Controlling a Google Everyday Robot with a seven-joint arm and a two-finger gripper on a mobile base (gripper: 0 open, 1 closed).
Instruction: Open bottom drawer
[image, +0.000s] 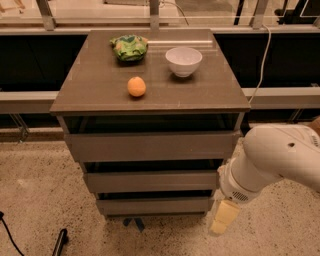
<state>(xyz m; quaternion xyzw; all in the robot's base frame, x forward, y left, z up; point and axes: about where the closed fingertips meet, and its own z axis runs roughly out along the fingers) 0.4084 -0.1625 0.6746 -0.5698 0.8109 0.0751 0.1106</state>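
The grey-brown cabinet (150, 145) fills the centre, and its counter (95, 95) carries three things. The white arm (272, 160) enters from 4 o'clock. The bottom drawer (152, 205) lies at the cabinet's 6 o'clock, with a dark gap above its flat front. A green bag (129, 47) sits at the counter's 11 o'clock, a white bowl (183, 61) at 2 o'clock and an orange (136, 86) near centre. The pincer (220, 227) hangs just beside the drawer's 4 o'clock corner; released or clenched, I cannot tell.

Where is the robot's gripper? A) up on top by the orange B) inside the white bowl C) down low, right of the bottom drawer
C: the gripper hangs low near the floor, just right of the bottom drawer, far below the orange and white bowl.
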